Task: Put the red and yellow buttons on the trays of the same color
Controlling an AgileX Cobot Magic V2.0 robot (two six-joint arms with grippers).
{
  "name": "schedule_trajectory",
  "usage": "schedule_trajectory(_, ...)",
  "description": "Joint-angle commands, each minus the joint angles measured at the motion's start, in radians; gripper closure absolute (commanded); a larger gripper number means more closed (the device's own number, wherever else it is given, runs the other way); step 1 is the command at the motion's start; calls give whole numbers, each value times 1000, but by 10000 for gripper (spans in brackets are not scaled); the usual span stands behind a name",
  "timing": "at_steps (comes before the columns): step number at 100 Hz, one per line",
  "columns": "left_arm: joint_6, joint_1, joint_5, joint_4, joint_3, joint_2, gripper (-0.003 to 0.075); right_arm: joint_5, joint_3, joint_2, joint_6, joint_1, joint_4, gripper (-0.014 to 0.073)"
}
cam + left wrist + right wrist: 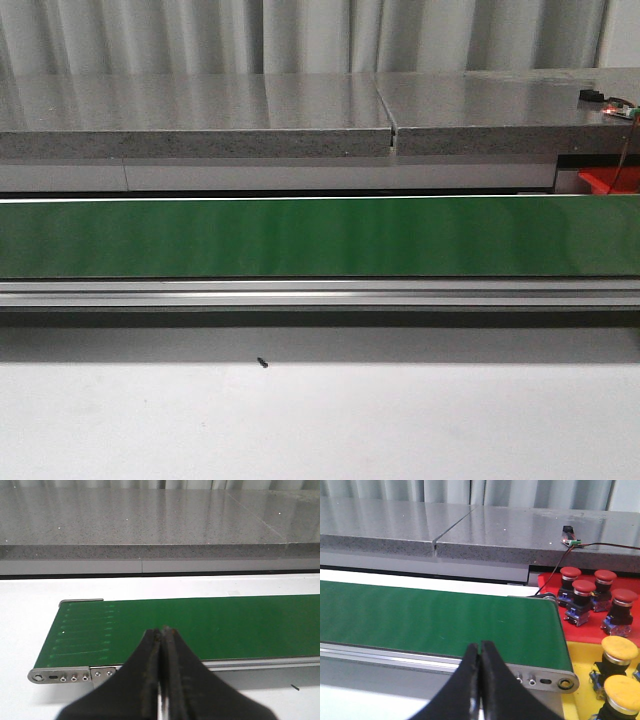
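Standing here watching and honestly there's not much on the belt right now. Starting at the left end: the left gripper [162, 635] is pinched fully closed with nothing in it, hanging just in front of the green conveyor belt [200, 625] near its roller end. That stretch of belt is bare as far as I can see.

Middle of the table, same story. Just green belt running across, grey stone counter [300, 115] behind it, and a tiny dark speck [262, 363] on the white tabletop.

Right end is where the action is. The right gripper [480, 652] is also clamped together and empty, sitting in front of the belt's end. Just past the end sits the red tray [580, 630] with four red buttons [582, 600] standing on it, and nearer, touching it, the yellow tray [580, 667] with a couple of yellow buttons [619, 652] showing.

My take: no button is waiting to be grabbed, so the smart move is spreading the right fingers early, staying by the belt end, and taking the next button by its body, not the slippery cap.
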Motion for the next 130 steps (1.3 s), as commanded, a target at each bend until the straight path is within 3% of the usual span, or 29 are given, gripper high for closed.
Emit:
schedule_trajectory(1,-4,-6,-75,-15,-27,11,741,-86,-16,-20,0,1,-10,662)
schedule_trajectory(94,-4,-6,-86,-15,-27,11,741,-86,-16,-20,0,1,-10,662)
schedule_trajectory(109,-4,-2,-257,33,0,11,741,-86,-16,-20,0,1,-10,662)
schedule_trajectory(130,-10,-2,-526,110,169,-36,741,-86,-16,-20,0,1,-10,662)
